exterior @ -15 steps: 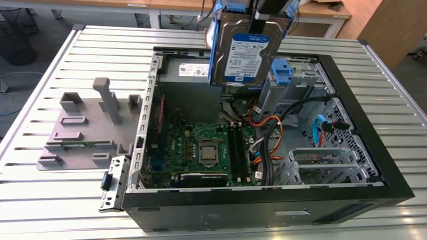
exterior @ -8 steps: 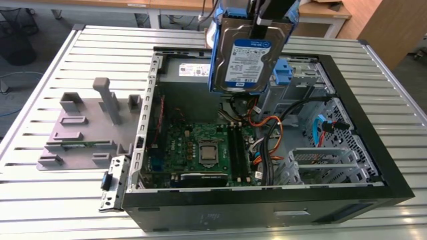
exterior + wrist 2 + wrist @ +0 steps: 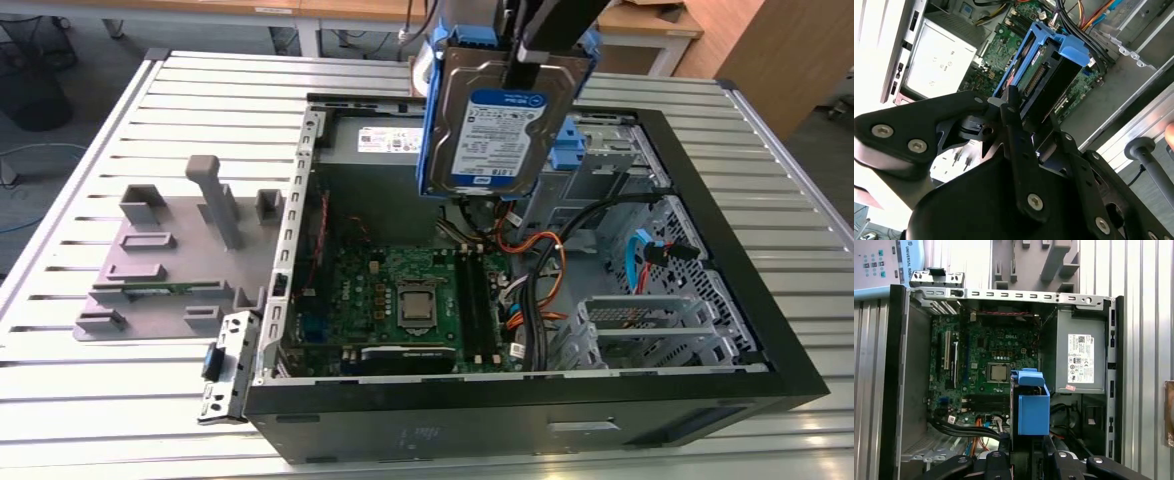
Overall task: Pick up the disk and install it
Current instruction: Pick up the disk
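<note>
Slatted metal table [image 3: 94,400], open computer case [image 3: 467,425] lying on it; disk held above the case.
Exterior view: gripper [image 3: 531,52] clamped on the top edge of the disk [image 3: 497,125], which hangs upright over the case's interior, label showing. Second wrist view: fingers [image 3: 1015,120] closed against the disk's blue bracket, case interior beyond. First wrist view: disk [image 3: 1032,412] edge-on over the case's motherboard [image 3: 984,360].
</note>
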